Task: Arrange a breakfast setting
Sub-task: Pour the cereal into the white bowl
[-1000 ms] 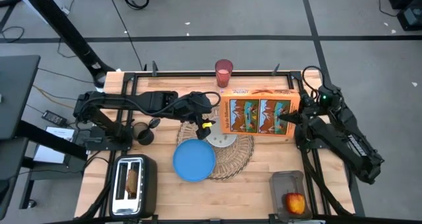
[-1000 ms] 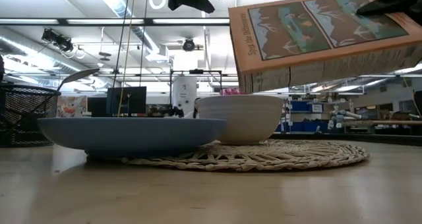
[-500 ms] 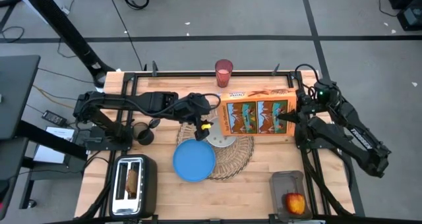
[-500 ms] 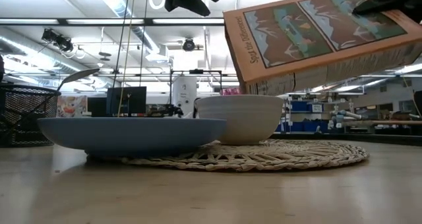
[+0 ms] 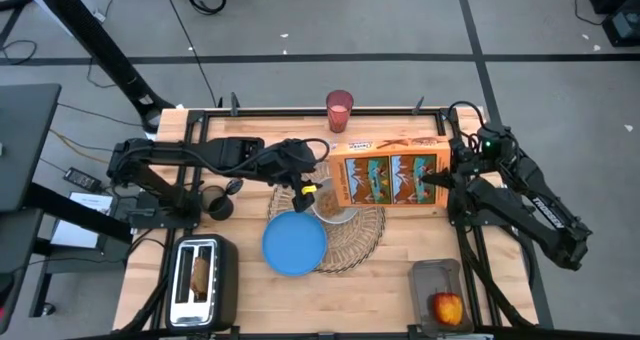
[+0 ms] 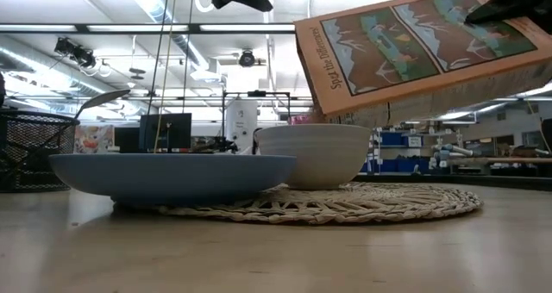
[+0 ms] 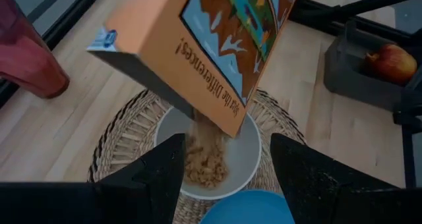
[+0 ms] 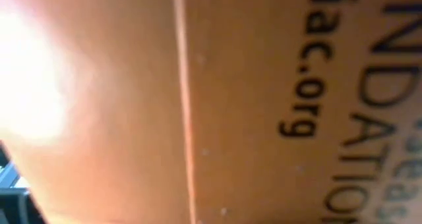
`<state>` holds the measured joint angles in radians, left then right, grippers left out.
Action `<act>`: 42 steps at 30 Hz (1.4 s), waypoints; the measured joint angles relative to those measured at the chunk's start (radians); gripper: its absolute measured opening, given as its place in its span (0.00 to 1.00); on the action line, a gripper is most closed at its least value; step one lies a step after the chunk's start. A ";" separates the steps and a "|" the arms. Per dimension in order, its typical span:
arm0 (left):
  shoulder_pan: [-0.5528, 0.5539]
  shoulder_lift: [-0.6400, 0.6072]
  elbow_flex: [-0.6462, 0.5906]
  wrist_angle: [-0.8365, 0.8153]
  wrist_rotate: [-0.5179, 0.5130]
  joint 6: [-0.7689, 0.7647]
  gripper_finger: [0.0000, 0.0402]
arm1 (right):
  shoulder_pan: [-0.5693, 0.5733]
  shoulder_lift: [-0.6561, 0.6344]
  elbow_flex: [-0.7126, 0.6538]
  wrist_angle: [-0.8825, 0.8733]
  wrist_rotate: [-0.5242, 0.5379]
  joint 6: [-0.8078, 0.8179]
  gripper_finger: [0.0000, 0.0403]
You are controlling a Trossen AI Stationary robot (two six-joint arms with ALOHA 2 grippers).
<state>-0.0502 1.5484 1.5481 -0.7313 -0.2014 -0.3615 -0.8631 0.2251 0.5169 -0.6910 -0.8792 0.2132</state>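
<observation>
My right gripper (image 5: 447, 177) is shut on the orange cereal box (image 5: 388, 176), held above the white bowl (image 5: 338, 212). The box's surface fills the right wrist view (image 8: 264, 105). Cereal (image 7: 203, 159) lies in the bowl, which stands on the round wicker placemat (image 5: 352, 238). The blue plate (image 5: 295, 244) lies with one edge on the mat's left side. My left gripper (image 5: 311, 190) is open and empty, above the bowl's left rim. The pink cup (image 5: 339, 111) stands at the far edge. The toast (image 5: 201, 273) sticks in the toaster. The apple (image 5: 448, 306) lies in a bin. My right gripper holds the cereal box by its right end (image 5: 436, 178), coming level from the table's right side. The box itself hides the fingers in the wrist view. The box hangs clear of the table, tilted, its open left end (image 7: 198, 112) lowered over the bowl.
A toaster (image 5: 203, 280) stands at the near left. A dark holder (image 5: 217, 204) with a spoon (image 6: 102, 98) stands left of the mat. A clear bin (image 5: 438, 288) sits at the near right. Bare wood (image 5: 375, 295) lies in front of the mat.
My right gripper has tipped the cereal box further, so its open left end points lower over the bowl. Cereal has fallen out, and the bowl, white inside a second ago, now shows brown cereal.
</observation>
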 joint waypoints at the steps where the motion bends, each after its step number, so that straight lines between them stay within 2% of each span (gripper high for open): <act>1: 0.000 -0.004 -0.001 -0.007 0.000 -0.002 0.57 | 0.000 -0.009 0.000 0.002 0.001 0.000 0.62; 20: 0.010 -0.075 -0.001 0.069 -0.005 -0.046 0.57 | 0.000 -0.147 0.000 0.009 0.001 0.072 0.61; 30: 0.016 -0.105 -0.002 0.112 -0.005 -0.065 0.57 | 0.000 -0.179 0.000 0.036 -0.007 0.105 0.61; 42: 0.055 -0.193 -0.001 0.257 -0.008 -0.047 0.57 | 0.000 -0.180 0.000 0.092 -0.012 0.133 0.61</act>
<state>0.0048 1.3552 1.5467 -0.4748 -0.2091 -0.4080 -0.8631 0.0448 0.5167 -0.5987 -0.8915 0.3460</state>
